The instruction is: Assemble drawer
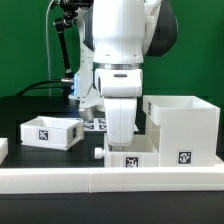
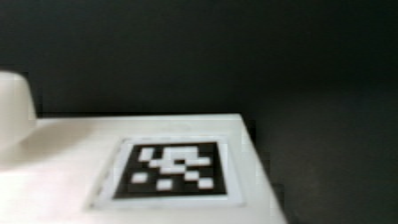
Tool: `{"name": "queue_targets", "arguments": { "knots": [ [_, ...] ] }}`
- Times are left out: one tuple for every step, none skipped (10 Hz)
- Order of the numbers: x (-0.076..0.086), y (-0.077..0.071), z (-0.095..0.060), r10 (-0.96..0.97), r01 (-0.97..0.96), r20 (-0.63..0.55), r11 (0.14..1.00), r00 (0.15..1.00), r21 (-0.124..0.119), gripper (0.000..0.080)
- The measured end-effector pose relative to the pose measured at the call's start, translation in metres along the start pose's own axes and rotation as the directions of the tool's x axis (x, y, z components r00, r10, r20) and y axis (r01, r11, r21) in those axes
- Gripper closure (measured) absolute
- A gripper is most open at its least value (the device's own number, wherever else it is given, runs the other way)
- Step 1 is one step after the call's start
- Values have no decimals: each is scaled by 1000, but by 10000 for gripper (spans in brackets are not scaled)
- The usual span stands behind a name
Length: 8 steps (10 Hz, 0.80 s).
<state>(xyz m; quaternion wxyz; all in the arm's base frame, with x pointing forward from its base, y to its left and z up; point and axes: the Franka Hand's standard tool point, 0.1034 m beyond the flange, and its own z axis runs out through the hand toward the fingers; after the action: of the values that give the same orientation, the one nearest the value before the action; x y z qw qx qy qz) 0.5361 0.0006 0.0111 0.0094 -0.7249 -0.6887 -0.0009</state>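
Note:
The large white drawer housing [image 1: 182, 128] stands at the exterior view's right, open side up, with a tag on its front. One small tray [image 1: 50, 131] with a tag sits at the left. A second small tray [image 1: 128, 158] lies against the housing's left side, directly under my gripper [image 1: 120, 144]. The gripper hangs straight down and reaches that tray. Its fingertips are hidden behind the hand and tray, so I cannot tell whether they are open or shut. The wrist view shows a white tagged surface [image 2: 173, 170] close up and no fingers.
The long low white rail [image 1: 100, 182] runs along the front. The marker board [image 1: 93, 122] lies behind the arm on the black table [image 2: 302, 70]. A blurred white shape [image 2: 13, 112] sits at the wrist view's edge. Cables and a stand are at the back.

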Motion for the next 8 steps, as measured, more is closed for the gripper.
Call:
{"name": "queue_targets", "arguments": {
  "knots": [
    [0,0,0,1,-1,0,1000,1000,0,757],
    [0,0,0,-1,1,1,1000,1000,0,757],
    [2,0,0,-11,11,3,1000,1000,0,757],
    [2,0,0,-12,12,2,1000,1000,0,757],
    [3,0,0,-13,13,3,1000,1000,0,757],
    [4,0,0,-16,16,2,1000,1000,0,757],
    [8,0,0,-22,22,2,1000,1000,-1,757],
    [9,1,0,-24,24,2,1000,1000,-2,757]
  ]
}}
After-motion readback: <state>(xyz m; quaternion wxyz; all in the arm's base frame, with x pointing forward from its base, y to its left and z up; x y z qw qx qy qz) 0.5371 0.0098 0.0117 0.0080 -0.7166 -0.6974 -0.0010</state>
